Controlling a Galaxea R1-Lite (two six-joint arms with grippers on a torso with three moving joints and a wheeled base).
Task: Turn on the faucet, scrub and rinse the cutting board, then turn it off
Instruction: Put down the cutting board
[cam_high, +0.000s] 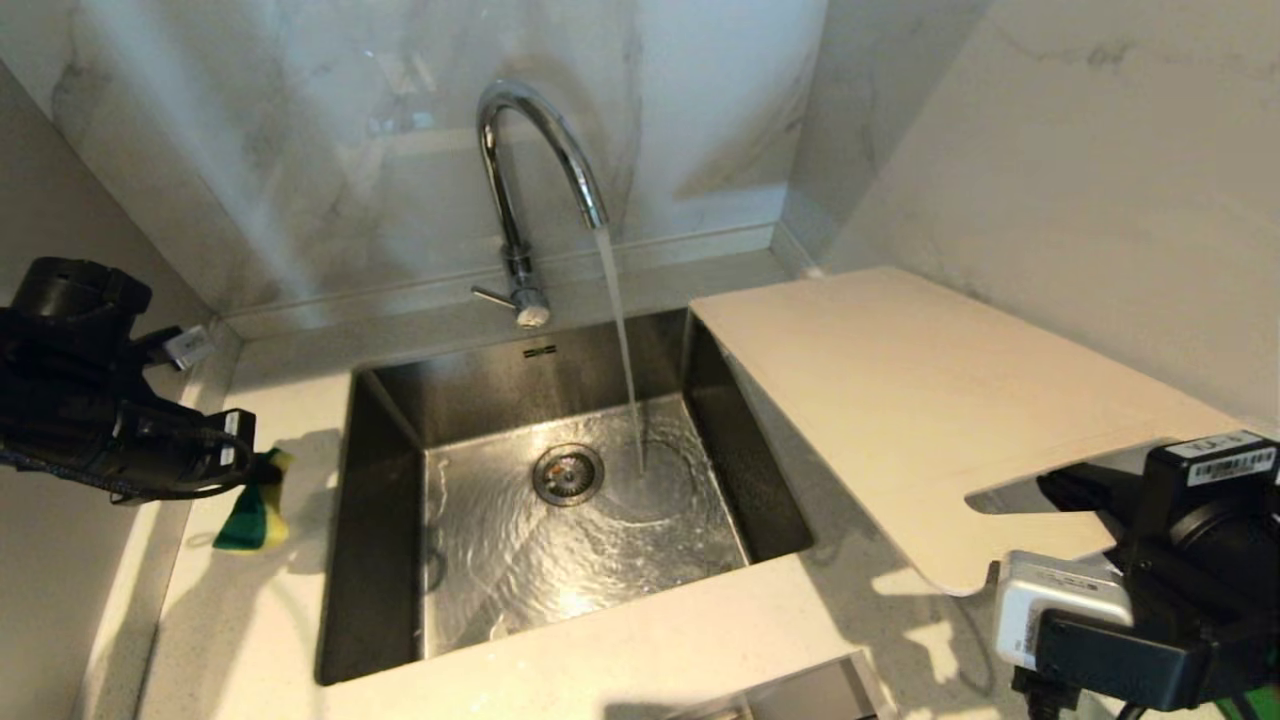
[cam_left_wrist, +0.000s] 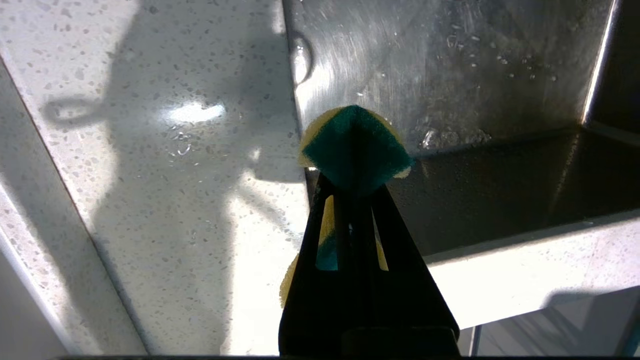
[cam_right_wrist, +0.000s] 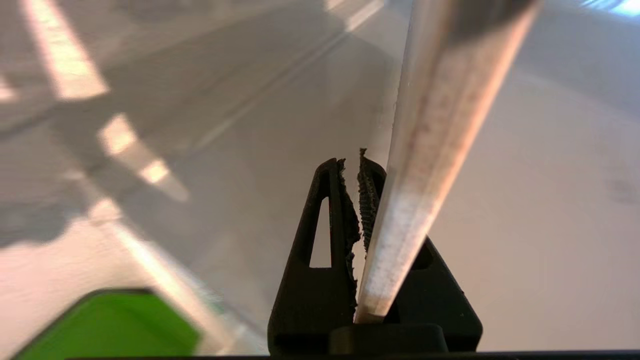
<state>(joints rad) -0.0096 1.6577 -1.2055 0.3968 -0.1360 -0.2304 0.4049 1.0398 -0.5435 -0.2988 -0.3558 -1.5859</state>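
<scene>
The cutting board (cam_high: 900, 400) is hanging in the air at about three o'clock of the sink (cam_high: 380, 500), its far corner reaching over the sink's right rim and its near short edge, the one with the handle cutout, caught by the right gripper.

Starting at nine o'clock in the head view, the left gripper (cam_high: 250, 455) is hovering over the speckled countertop (cam_high: 250, 620), just beside the sink's left rim. Its fingers are clenching a green and yellow sponge (cam_high: 252, 505), which is drooping below them; in the left wrist view the sponge (cam_left_wrist: 352, 147) is poking out past the pinched tips (cam_left_wrist: 350, 200), over the line where counter and steel basin meet.

At twelve o'clock the faucet (cam_high: 530, 170) is standing behind the basin, its thin lever (cam_high: 492, 296) sticking out toward nine o'clock. Water (cam_high: 622, 340) is running from the spout and spreading in ripples beside the drain (cam_high: 567, 473).

At four o'clock the right gripper (cam_right_wrist: 359, 172) is grasping the board by its edge: in the right wrist view the board's thin side (cam_right_wrist: 430, 150) is running up from between the two black fingers (cam_right_wrist: 325, 215), tilted, with the pale wall behind it.
</scene>
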